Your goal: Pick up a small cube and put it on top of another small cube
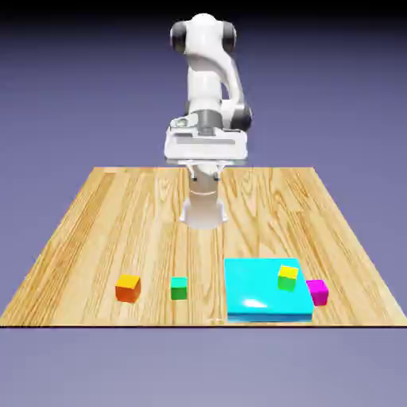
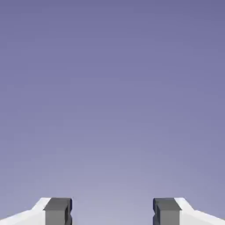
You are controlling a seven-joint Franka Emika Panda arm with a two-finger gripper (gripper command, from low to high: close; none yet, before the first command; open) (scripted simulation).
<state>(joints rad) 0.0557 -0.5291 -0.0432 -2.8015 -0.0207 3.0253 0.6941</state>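
Note:
The small green cube (image 1: pixel 179 288) rests on the wooden table (image 1: pixel 119 215) near its front edge. To its left in the exterior view, a short gap away, sits the slightly larger orange cube (image 1: pixel 128 288). My gripper (image 1: pixel 206 164) hangs high over the far middle of the table, well away from both cubes. In the hand view the gripper (image 2: pixel 112 212) is open, and between its two grey fingertips (image 2: pixel 58 211) only the plain blue-violet backdrop shows. Neither cube appears in the hand view.
A flat cyan block (image 1: pixel 266 290) lies at the front right with a yellow-green cube (image 1: pixel 288 277) on top of it. A magenta cube (image 1: pixel 317 292) sits against the block's right side. The arm's base stands near the table's middle.

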